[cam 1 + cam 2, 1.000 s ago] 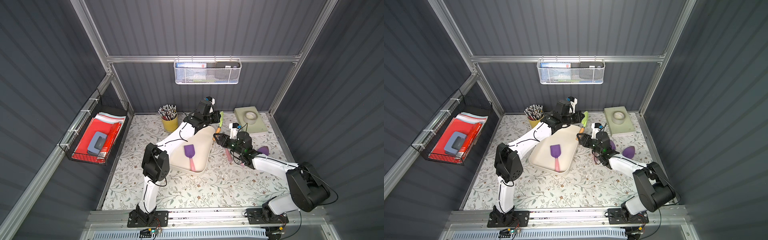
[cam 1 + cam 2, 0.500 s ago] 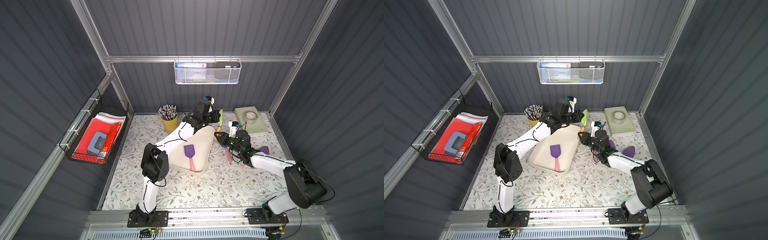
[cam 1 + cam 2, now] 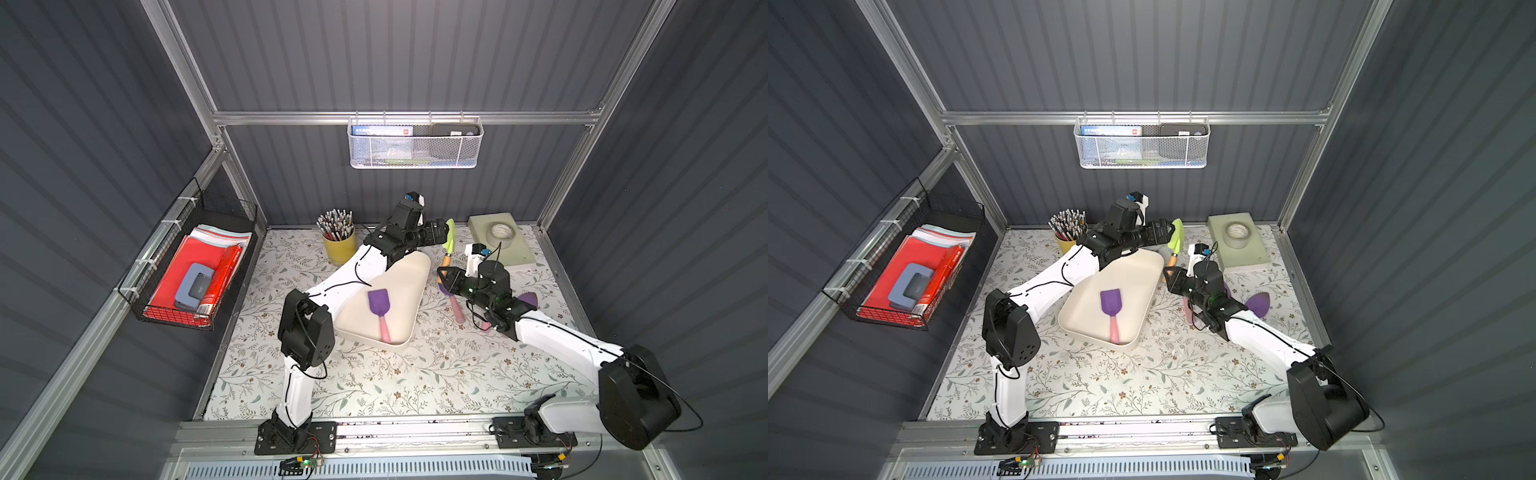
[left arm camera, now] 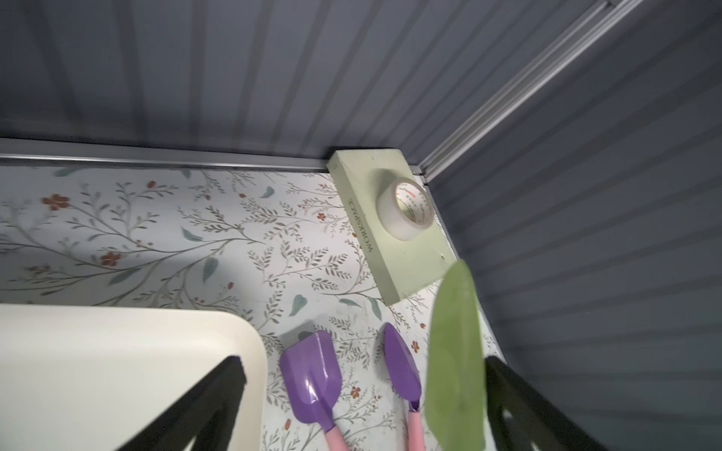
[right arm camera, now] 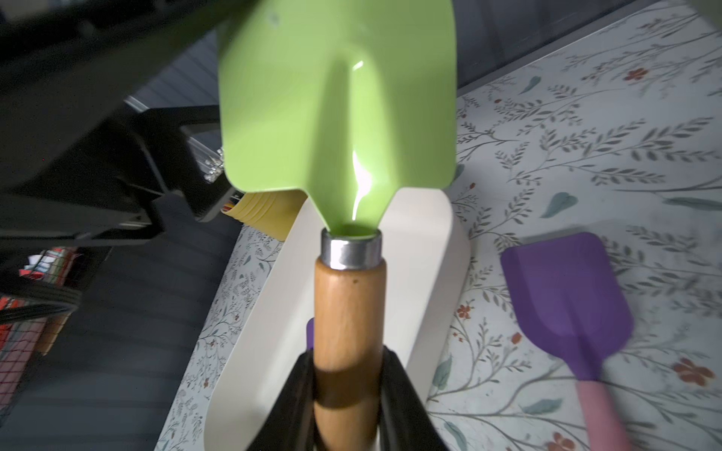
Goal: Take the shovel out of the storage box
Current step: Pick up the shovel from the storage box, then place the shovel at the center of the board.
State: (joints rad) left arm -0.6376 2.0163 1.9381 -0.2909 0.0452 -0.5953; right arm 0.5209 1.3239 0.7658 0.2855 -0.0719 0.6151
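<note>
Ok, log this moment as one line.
left gripper: open | right gripper: shut on green shovel handle | purple shovel: in storage box

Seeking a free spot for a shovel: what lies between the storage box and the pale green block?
A square purple shovel and a pointed purple shovel lie there side by side on the table; the left wrist view shows it.

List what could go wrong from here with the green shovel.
1. The blade of the green shovel sits between the open jaws of the left gripper; a sideways pull could snag it.
2. The right gripper is shut on the wooden handle only, far from the blade, so the shovel may pivot.
3. Two purple shovels lie on the table close by; setting down there could knock them.
</note>
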